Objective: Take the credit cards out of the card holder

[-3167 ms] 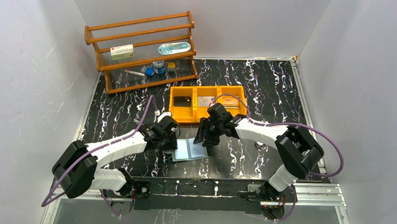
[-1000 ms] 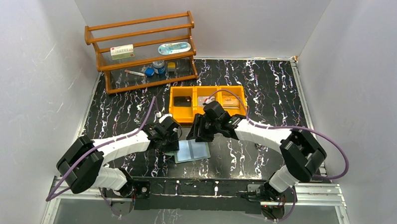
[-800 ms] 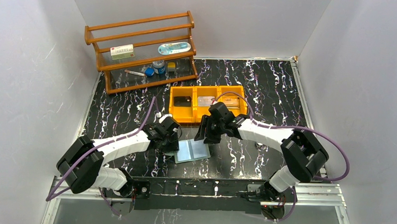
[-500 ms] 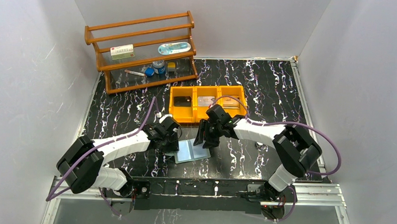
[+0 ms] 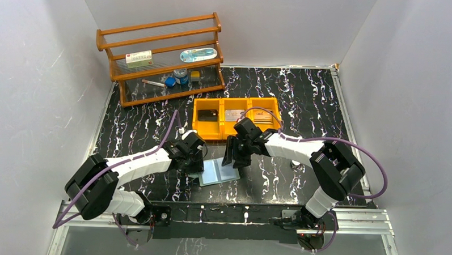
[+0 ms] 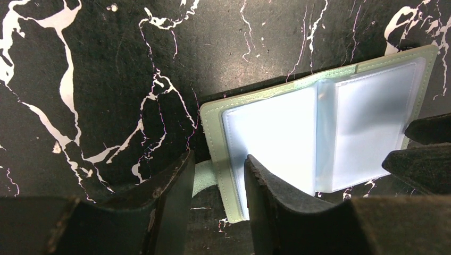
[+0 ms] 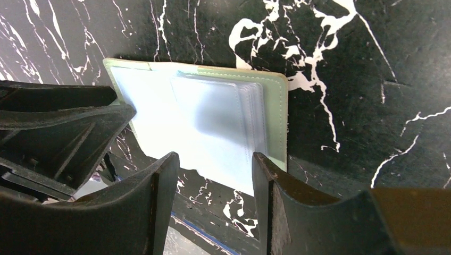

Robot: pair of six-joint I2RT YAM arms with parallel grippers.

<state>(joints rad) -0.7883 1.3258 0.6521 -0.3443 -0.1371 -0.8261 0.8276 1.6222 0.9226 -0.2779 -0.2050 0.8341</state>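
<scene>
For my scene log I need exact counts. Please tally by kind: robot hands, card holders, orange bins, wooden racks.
Robot hands: 2, the left hand and the right hand
Card holder: 1
Orange bin: 1
Wooden rack: 1
Total: 5

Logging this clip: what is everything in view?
table: one, black with white veins
card holder: one, pale green, open, front centre
orange bin: one, three compartments, behind the holder
credit cards: two visible, silvery in middle compartment, tan in right
dark item: one, left compartment
wooden rack: one, brown, back left
white box: one, rack's upper shelf
clear oval case: one, same shelf
small items: several, lower shelf
left tool: black, open, at holder's left edge
right tool: black, open, at holder's right side
</scene>
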